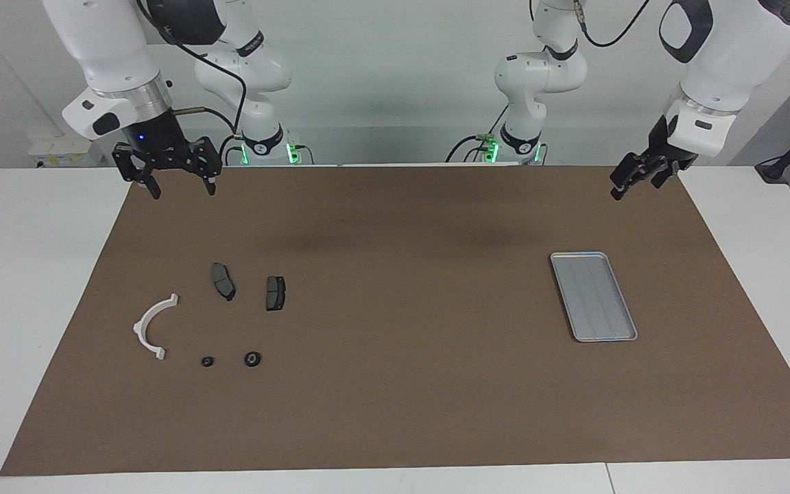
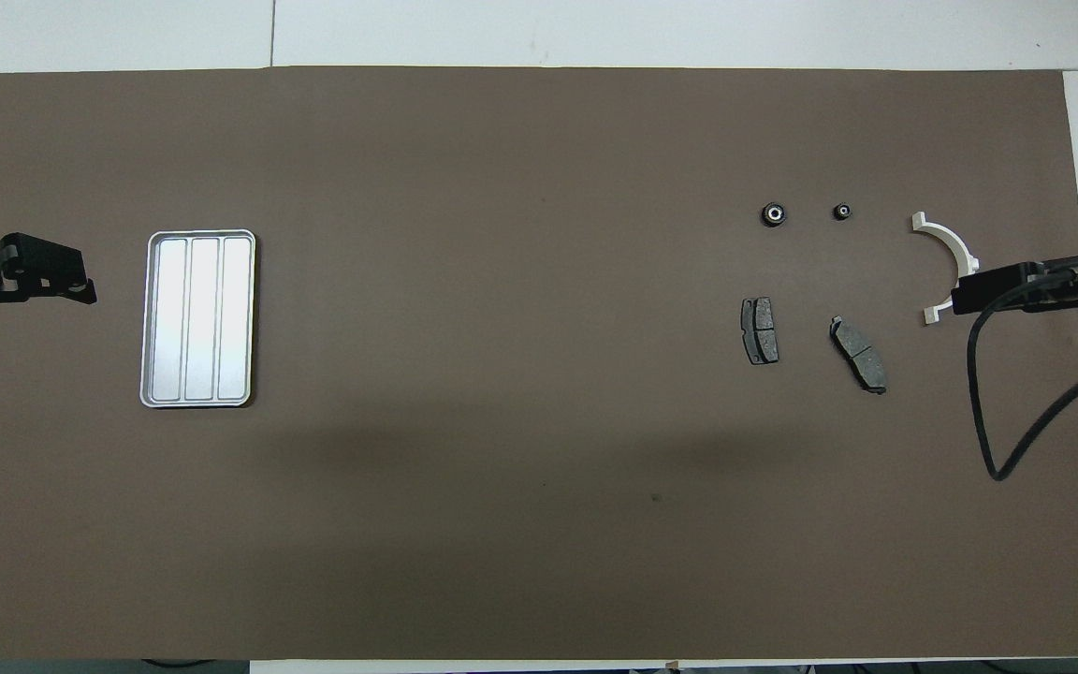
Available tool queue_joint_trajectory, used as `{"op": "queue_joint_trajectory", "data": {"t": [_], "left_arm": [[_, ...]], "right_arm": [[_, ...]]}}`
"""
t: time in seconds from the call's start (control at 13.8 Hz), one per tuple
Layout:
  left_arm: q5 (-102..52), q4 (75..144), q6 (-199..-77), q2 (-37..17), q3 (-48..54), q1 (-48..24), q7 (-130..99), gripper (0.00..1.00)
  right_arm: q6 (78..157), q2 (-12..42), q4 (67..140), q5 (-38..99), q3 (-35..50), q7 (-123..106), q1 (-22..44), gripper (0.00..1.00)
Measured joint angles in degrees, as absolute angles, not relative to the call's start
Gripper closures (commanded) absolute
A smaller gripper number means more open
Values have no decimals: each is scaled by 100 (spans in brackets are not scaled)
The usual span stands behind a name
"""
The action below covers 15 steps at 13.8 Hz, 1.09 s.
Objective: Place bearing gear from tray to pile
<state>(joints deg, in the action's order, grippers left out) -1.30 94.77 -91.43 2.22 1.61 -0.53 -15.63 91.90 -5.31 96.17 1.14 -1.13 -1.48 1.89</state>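
Note:
The silver ribbed tray [image 1: 594, 296] [image 2: 198, 318] lies toward the left arm's end of the mat with nothing in it. At the right arm's end is the pile: a white half-ring bracket [image 1: 151, 328] [image 2: 949, 248], two dark brake pads [image 1: 223, 280] [image 1: 274, 292], and a small black bearing gear [image 1: 252, 358] [image 2: 773, 214] with a smaller black round part [image 1: 208, 361] [image 2: 842, 212] beside it. My right gripper [image 1: 177, 189] [image 2: 965, 292] hangs open and holds nothing, high over the right arm's end of the mat. My left gripper [image 1: 625, 189] [image 2: 34, 304] waits open above the middle of the mat's edge at the left arm's end.
A brown mat [image 1: 409, 384] covers most of the white table [image 1: 18, 288]. A black cable [image 2: 997, 412] loops down from the right arm's wrist. Both arm bases [image 1: 261, 140] stand at the table's edge.

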Motion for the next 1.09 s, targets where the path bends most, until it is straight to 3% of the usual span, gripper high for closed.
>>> {"op": "queue_joint_trajectory", "data": {"t": [1.09], "left_arm": [[-130,9477,-9143,222,161,-53,-1563,0]], "right_arm": [[9022,-523,9588,85,-123,-65,208,0]]}}
